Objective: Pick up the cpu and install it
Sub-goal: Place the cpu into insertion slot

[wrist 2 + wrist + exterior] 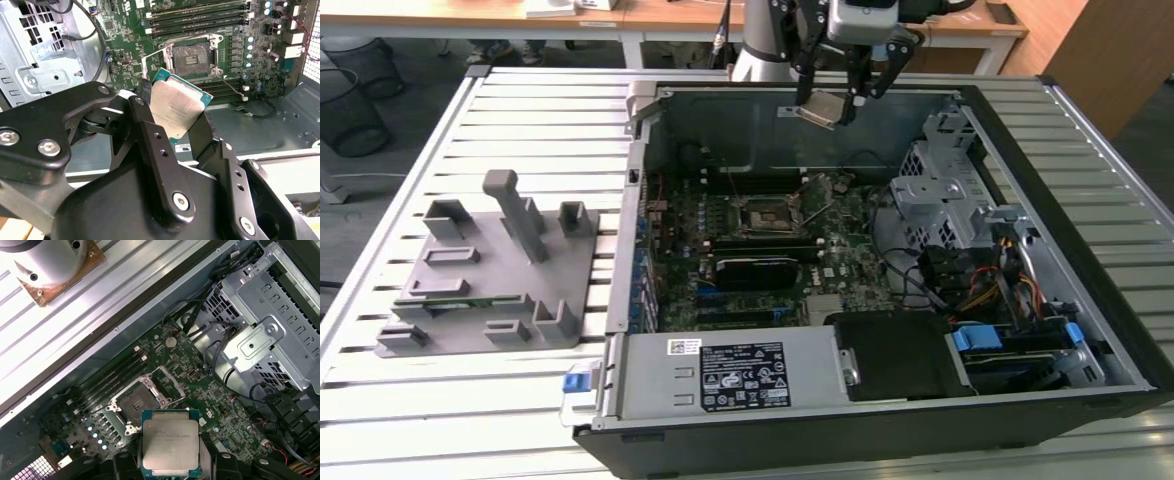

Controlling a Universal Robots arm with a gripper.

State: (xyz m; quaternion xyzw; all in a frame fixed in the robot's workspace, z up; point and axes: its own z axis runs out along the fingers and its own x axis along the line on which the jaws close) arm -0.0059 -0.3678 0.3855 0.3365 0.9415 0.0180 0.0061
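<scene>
The cpu (175, 111), a flat square chip with a silver top and green rim, hangs in the air between my gripper's (172, 120) black fingers (150, 145). In the exterior view the gripper (831, 100) holds the cpu (823, 110) tilted, just in front of the far wall of the open computer case. The first wrist view shows the cpu (170, 442) just short of the open motherboard socket (140, 401). That socket (762, 216) lies in the middle of the green motherboard, with its metal frame lifted (192, 56).
The open black computer case (1067, 330) lies on a slatted metal table (534, 120). A grey fixture with blocks (494, 270) stands at the exterior view's left. A metal drive cage (947, 190) and cables (987, 290) fill the case's right side.
</scene>
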